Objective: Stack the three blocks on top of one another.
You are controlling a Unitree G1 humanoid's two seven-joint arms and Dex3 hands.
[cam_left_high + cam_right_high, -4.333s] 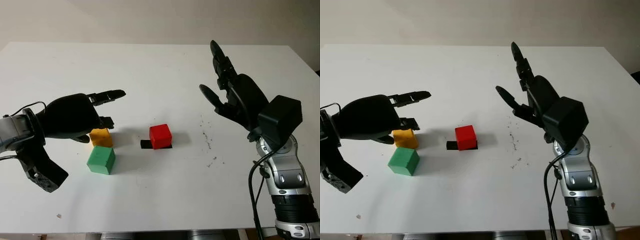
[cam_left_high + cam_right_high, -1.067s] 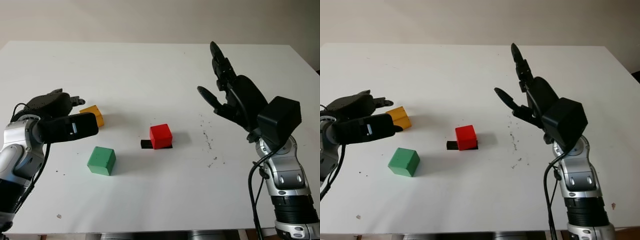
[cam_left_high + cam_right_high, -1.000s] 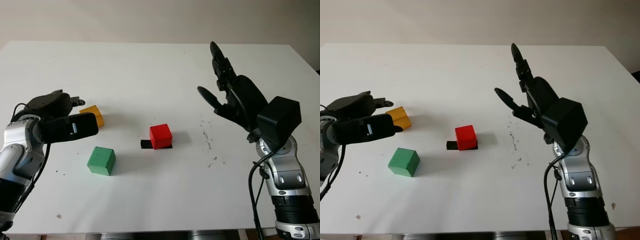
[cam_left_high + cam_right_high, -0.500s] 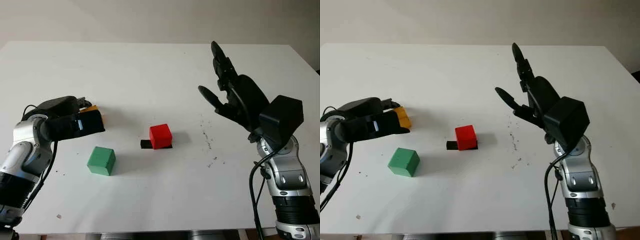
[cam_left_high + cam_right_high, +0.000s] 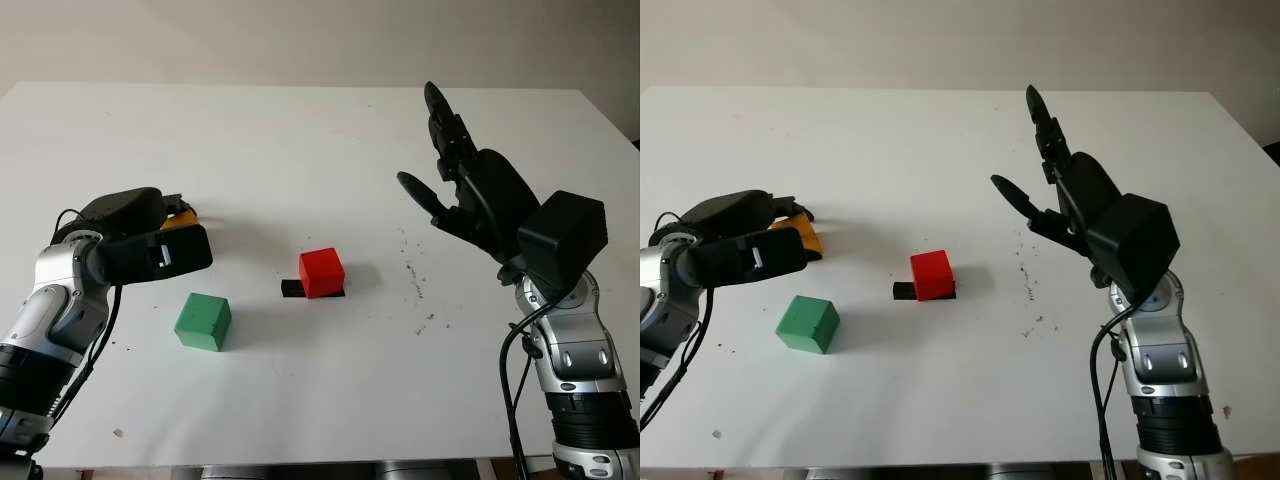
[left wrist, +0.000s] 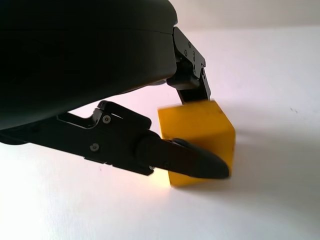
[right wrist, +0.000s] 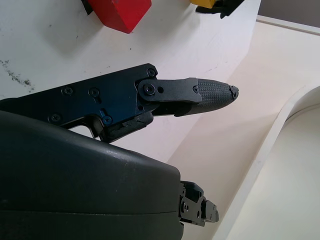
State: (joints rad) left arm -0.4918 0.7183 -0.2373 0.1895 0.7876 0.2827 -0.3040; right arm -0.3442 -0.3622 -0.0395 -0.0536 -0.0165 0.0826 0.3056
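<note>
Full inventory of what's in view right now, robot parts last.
yellow block: 1, yellow, on the table's left side, between the left hand's fingers
green block: 1, green, on the table, nearer the robot than the yellow block
red block: 1, red, mid-table, sitting on the black marker
black marker: 1, black, flat patch under the red block
table: 1, white, dark specks right of the red block
left hand: 1, black, closing on the yellow block
right hand: 1, black, open, raised above the table's right side
</note>
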